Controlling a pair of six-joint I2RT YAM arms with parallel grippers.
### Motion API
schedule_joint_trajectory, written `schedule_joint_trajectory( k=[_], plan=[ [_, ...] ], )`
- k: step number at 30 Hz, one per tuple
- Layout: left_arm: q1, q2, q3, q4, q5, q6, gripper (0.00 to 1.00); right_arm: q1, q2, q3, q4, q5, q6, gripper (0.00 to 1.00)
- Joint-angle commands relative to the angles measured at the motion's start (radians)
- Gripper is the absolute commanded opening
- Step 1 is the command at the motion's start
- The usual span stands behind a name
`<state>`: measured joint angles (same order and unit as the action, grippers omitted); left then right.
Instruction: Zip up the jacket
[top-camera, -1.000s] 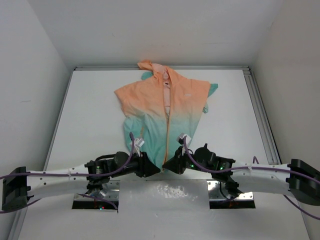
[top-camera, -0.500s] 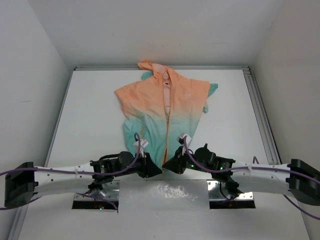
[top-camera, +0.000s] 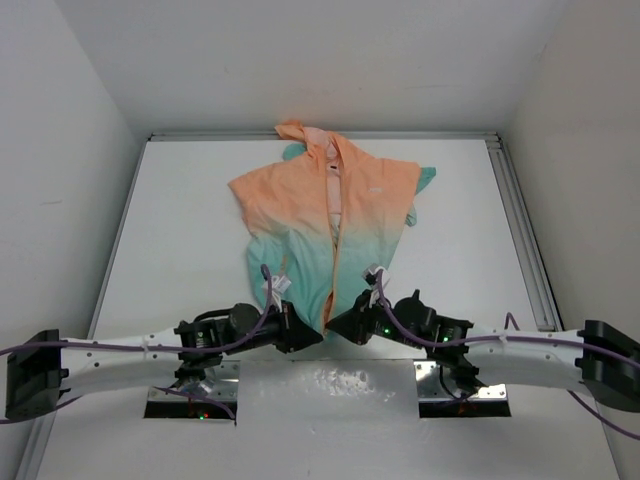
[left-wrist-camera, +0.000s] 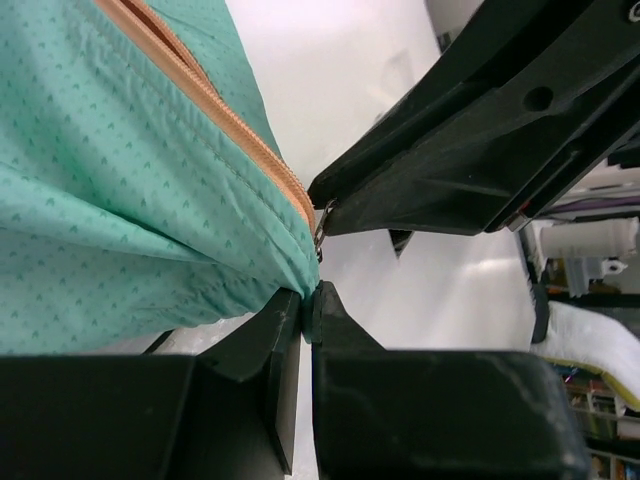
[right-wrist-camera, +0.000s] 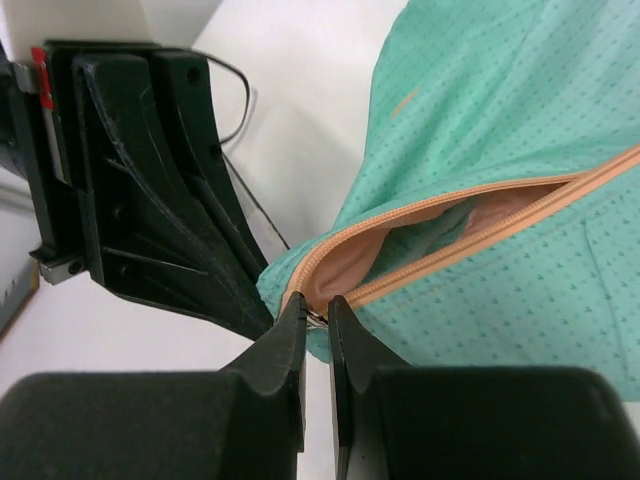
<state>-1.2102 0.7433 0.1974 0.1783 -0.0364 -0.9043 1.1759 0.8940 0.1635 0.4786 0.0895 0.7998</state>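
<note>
The jacket (top-camera: 325, 225) lies flat on the desk (top-camera: 180, 230), hood farthest from the arms. The left fingers (left-wrist-camera: 265, 345) pinch its teal hem; the right fingers (right-wrist-camera: 280, 350) clamp the zipper pull (right-wrist-camera: 316, 319) at the bottom. The orange zipper (left-wrist-camera: 200, 97) gapes above, so nearly all the zipping looks undone. Whether its base is seated is hidden.

Bright, even light, soft shadows, a glare patch on the table (top-camera: 330, 382), wrist-view foregrounds blurred.
</note>
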Motion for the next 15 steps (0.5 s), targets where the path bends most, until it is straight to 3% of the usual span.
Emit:
schedule_joint_trajectory(
  k=[1,11,15],
  plan=[
    [-0.005,-0.050,-0.026,0.029,0.006,-0.024,0.00,-0.005,-0.036,-0.016,0.000,0.163,-0.002,0.00],
    [-0.003,0.005,-0.050,0.049,0.069,-0.038,0.00,-0.004,-0.064,0.054,-0.021,0.332,-0.047,0.00],
    [-0.005,0.019,-0.067,0.067,0.090,-0.045,0.00,-0.004,0.011,0.129,-0.054,0.322,-0.089,0.00]
  ],
)
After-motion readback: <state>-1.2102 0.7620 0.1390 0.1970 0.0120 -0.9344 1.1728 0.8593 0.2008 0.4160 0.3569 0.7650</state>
